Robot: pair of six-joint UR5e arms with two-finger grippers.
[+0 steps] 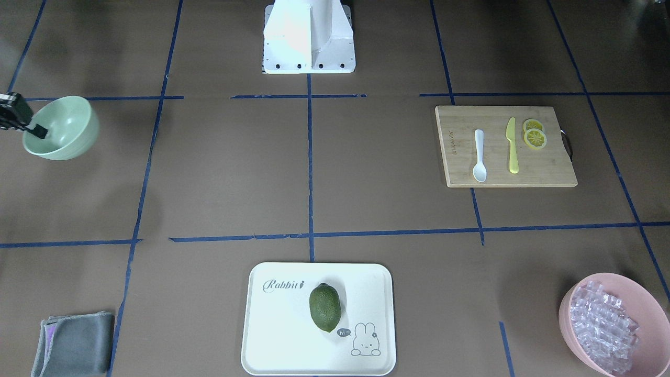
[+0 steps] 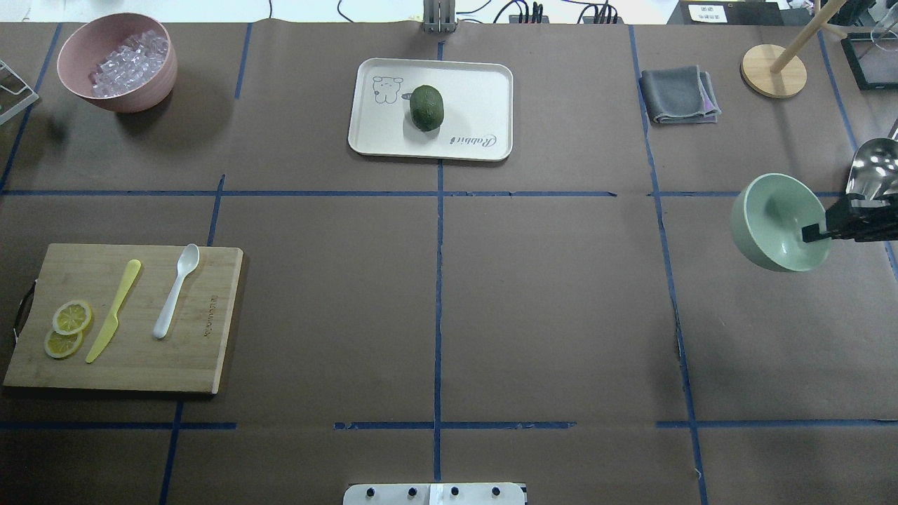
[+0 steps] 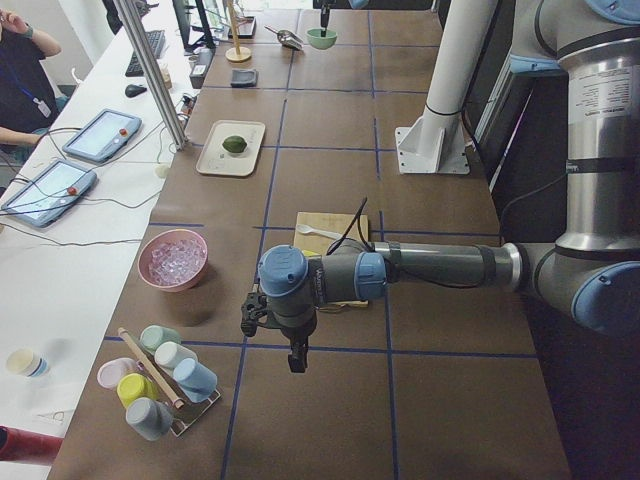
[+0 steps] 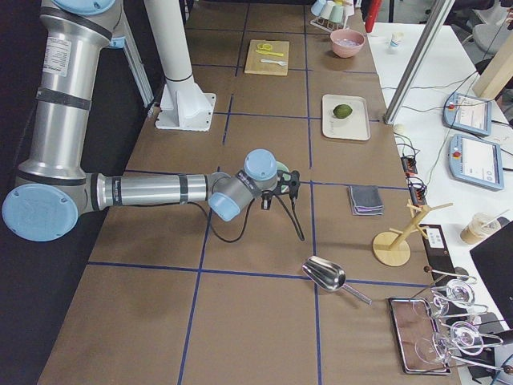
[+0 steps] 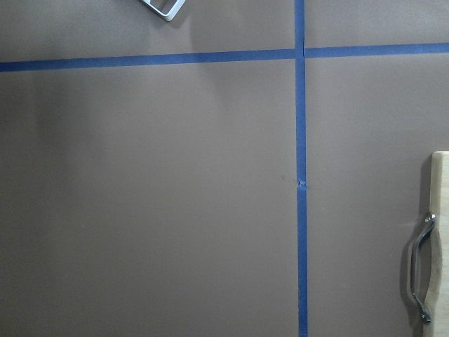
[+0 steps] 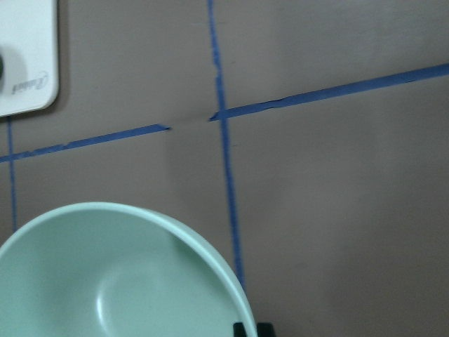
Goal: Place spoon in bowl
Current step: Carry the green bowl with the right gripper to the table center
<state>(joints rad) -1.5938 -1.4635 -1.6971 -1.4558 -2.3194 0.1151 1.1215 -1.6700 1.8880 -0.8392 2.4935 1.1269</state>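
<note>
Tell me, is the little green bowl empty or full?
Empty: the mint-green bowl shows a bare inside; the white spoon lies on the cutting board.

Open above spoon (image 2: 175,291) on board (image 2: 196,365); knife (image 2: 112,312) just beside it on one side, bare board on the other. Wide bare worktop (image 2: 547,315) between board and bowl (image 2: 768,224). Bowl tilted; right end effector (image 2: 815,235) clamps its rim, blocking part of the opening.

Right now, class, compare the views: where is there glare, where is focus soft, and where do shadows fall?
Exterior front-facing: the robot base is blown out to near-featureless white. Right wrist-mounted: the bowl, close to the lens, looks soft. Overhead exterior: the pink bowl casts a diffuse shadow toward the robot's side.
</note>
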